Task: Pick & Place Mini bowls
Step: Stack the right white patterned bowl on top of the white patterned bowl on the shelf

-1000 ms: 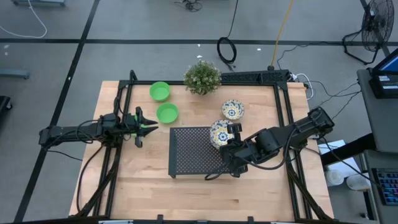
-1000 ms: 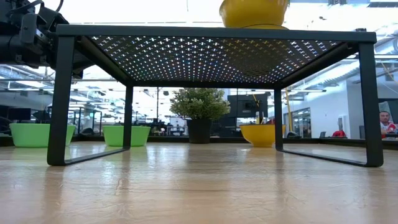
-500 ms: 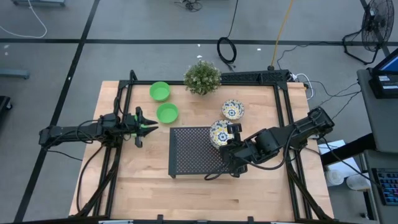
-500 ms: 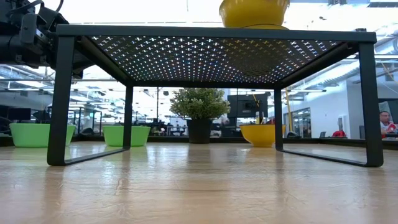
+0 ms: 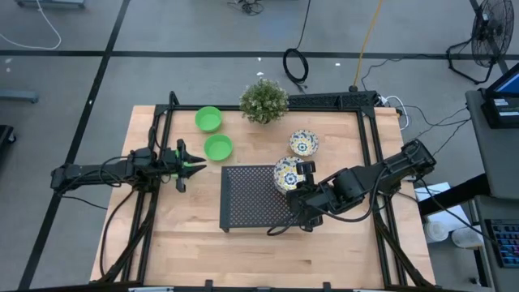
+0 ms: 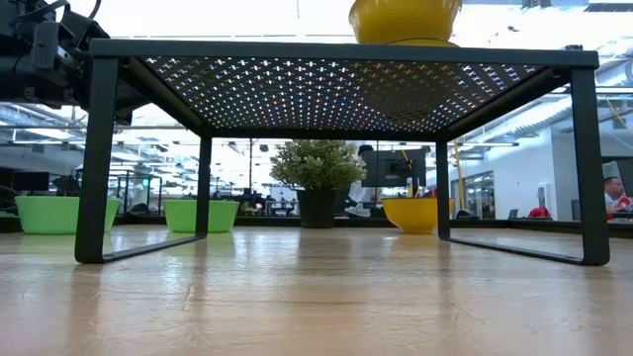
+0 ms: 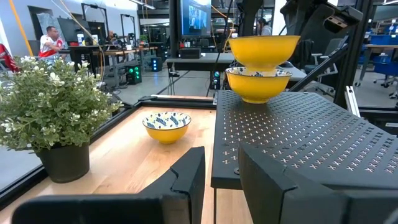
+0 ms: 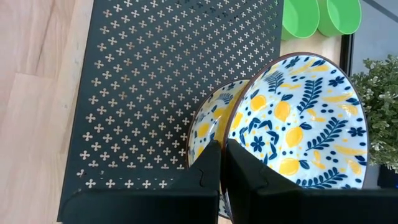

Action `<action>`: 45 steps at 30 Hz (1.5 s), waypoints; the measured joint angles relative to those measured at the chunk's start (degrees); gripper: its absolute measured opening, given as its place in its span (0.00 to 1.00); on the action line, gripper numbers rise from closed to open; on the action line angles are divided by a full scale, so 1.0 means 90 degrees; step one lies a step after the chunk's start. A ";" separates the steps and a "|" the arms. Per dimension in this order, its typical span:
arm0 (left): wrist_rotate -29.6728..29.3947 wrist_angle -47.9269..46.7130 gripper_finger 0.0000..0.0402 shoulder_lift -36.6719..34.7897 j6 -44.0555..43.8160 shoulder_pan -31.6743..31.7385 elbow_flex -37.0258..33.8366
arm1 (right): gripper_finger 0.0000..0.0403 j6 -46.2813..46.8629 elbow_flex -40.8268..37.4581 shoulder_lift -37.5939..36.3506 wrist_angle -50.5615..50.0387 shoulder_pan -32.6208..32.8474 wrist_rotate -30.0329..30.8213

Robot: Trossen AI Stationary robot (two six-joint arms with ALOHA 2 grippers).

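Observation:
A black perforated rack [image 5: 247, 203] stands mid-table. On its far right corner sit two white floral mini bowls with yellow outsides, one [image 8: 305, 121] above the other [image 8: 208, 127]. My right gripper [image 5: 300, 174] is shut on the upper one [image 7: 264, 48]. A third floral bowl [image 5: 303, 143] rests on the table beyond the rack. Three green mini bowls [image 5: 208, 119] [image 5: 218, 148] sit on the table at the far left. My left gripper [image 5: 182, 165] hangs open near the table's left edge, level, with nothing between its fingers. My right gripper pinches the upper bowl's rim [image 8: 231, 138] on the side toward the table's near edge, one finger inside the wall and one outside. The fingers slant down from the near right. The bowl sits upright, its base down inside the lower bowl [image 7: 258, 86]; whether they touch, I cannot tell.
A potted plant [image 5: 263, 100] stands at the far edge, between the green bowls and the floral bowl on the table. A black frame [image 5: 366, 138] borders the tabletop. Bare wood lies in front of the rack [image 6: 316, 297]. People show in the room behind.

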 joint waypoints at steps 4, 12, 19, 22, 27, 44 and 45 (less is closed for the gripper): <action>0.0000 -0.0002 0.25 0.0000 0.0000 0.0000 0.0000 | 0.00 0.0000 0.0000 -0.0001 0.0000 0.0000 0.0000; 0.0000 0.0000 0.25 0.0000 0.0000 0.0000 0.0000 | 0.00 0.0000 0.0000 0.0001 0.0000 0.0002 0.0000; 0.0000 0.0000 0.25 0.0000 0.0000 0.0001 0.0000 | 0.00 0.0000 -0.0264 -0.0001 0.0169 0.0002 0.0000; 0.0000 0.0000 0.25 0.0000 0.0000 0.0002 0.0002 | 0.00 0.0000 -0.0450 0.0001 0.0217 0.0002 -0.0006; 0.0000 0.0000 0.25 0.0000 0.0000 0.0001 0.0000 | 0.00 0.0000 -0.0554 0.0001 0.0273 0.0003 -0.0005; 0.0000 0.0000 0.25 0.0000 0.0000 0.0001 0.0000 | 0.00 -0.0001 -0.0554 -0.0001 0.0348 0.0005 -0.0002; 0.0000 0.0000 0.25 0.0000 0.0000 0.0000 0.0000 | 0.00 -0.0001 -0.0554 -0.0001 0.0347 0.0005 -0.0002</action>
